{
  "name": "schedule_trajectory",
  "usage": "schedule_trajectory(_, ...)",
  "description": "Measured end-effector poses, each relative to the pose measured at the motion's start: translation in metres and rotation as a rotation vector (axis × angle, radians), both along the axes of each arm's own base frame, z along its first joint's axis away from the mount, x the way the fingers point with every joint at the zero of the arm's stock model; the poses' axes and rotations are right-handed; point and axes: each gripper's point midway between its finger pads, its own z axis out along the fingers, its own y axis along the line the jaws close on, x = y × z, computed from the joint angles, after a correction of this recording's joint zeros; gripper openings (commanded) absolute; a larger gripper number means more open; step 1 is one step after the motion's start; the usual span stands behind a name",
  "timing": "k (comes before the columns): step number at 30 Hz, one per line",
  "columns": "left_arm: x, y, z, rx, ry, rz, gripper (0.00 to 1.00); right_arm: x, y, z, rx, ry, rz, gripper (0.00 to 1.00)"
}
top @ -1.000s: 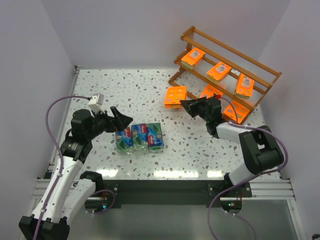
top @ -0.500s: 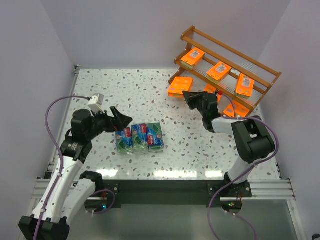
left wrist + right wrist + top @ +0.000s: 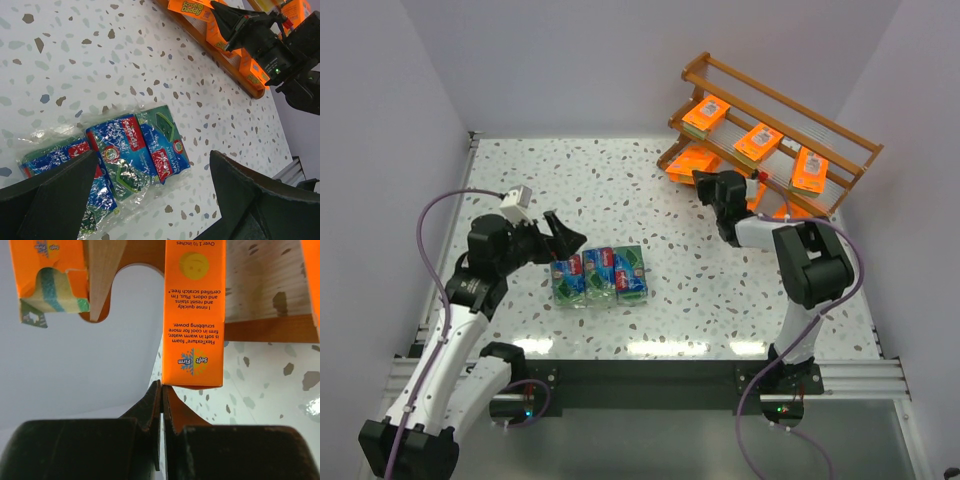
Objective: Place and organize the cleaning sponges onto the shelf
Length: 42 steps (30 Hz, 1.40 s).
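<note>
Three green-and-blue wrapped sponge packs [image 3: 600,273] lie side by side on the speckled table, and they also show in the left wrist view [image 3: 130,150]. My left gripper [image 3: 568,245] hovers just left of them, open and empty [image 3: 150,200]. My right gripper [image 3: 700,178] is shut on the edge of a flat orange sponge pack [image 3: 686,160] and holds it at the left end of the wooden shelf [image 3: 775,110]. In the right wrist view the fingertips [image 3: 161,385] pinch that pack [image 3: 194,315] at its near corner. Three orange packs [image 3: 757,143] sit on the middle tier.
More orange packs [image 3: 790,212] sit on the lowest tier behind my right arm. The right wrist view shows another orange pack [image 3: 47,270] beside a wooden shelf post [image 3: 102,275] and a ribbed clear tier [image 3: 260,285]. White walls enclose the table.
My right gripper has carried the orange pack through the air from in front of the shelf back to the shelf's left end. The left arm has barely moved.
</note>
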Motion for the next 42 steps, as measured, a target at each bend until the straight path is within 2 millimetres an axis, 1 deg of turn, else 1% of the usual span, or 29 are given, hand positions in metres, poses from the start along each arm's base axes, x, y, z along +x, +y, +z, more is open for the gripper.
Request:
schedule_trajectory(5,0.003,-0.001,-0.006,0.006,0.023,-0.001,1.00,0.006,-0.006,-0.011,-0.052,0.050,-0.049,0.00)
schedule_trajectory(11,0.007,-0.001,-0.014,0.011,0.049,-0.001,1.00,0.022,0.000,-0.015,-0.117,0.094,-0.097,0.00)
schedule_trajectory(19,0.013,-0.001,-0.017,0.029,0.042,-0.001,1.00,0.029,0.004,-0.025,-0.178,0.161,-0.155,0.00)
schedule_trajectory(20,0.014,-0.001,-0.018,0.031,0.043,-0.001,1.00,0.030,0.005,-0.027,-0.181,0.168,-0.162,0.03)
schedule_trajectory(22,0.015,0.000,-0.020,0.036,0.048,0.000,1.00,0.032,0.006,-0.032,-0.181,0.182,-0.168,0.06)
schedule_trajectory(23,0.015,0.000,-0.021,0.037,0.051,0.001,1.00,0.033,0.007,-0.034,-0.180,0.187,-0.170,0.11)
schedule_trajectory(24,0.016,0.000,-0.021,0.037,0.053,0.001,1.00,0.033,0.007,-0.037,-0.180,0.193,-0.171,0.14)
schedule_trajectory(25,0.017,0.000,-0.022,0.038,0.055,0.002,1.00,0.033,0.008,-0.039,-0.180,0.197,-0.172,0.18)
schedule_trajectory(26,0.017,0.000,-0.023,0.039,0.058,0.002,1.00,0.034,0.008,-0.042,-0.181,0.204,-0.172,0.30)
schedule_trajectory(27,0.018,0.000,-0.023,0.040,0.059,0.003,1.00,0.034,0.008,-0.045,-0.180,0.210,-0.174,0.35)
schedule_trajectory(29,0.018,0.000,-0.024,0.040,0.062,0.003,1.00,0.033,0.008,-0.050,-0.189,0.221,-0.171,0.43)
schedule_trajectory(31,0.018,0.000,-0.024,0.040,0.061,0.003,1.00,0.032,0.007,-0.052,-0.194,0.228,-0.170,0.48)
schedule_trajectory(32,0.018,0.000,-0.024,0.040,0.061,0.003,1.00,0.032,0.008,-0.052,-0.194,0.227,-0.170,0.53)
schedule_trajectory(35,0.019,0.000,-0.023,0.040,0.058,0.003,1.00,0.032,0.008,-0.051,-0.196,0.224,-0.167,0.58)
schedule_trajectory(39,0.019,0.000,-0.021,0.039,0.055,0.003,1.00,0.033,0.012,-0.047,-0.186,0.197,-0.146,0.62)
schedule_trajectory(41,0.018,0.000,-0.020,0.038,0.050,0.003,1.00,0.025,0.014,-0.050,-0.184,0.194,-0.115,0.63)
schedule_trajectory(42,0.018,0.000,-0.019,0.037,0.045,0.004,1.00,0.018,0.014,-0.052,-0.187,0.200,-0.096,0.63)
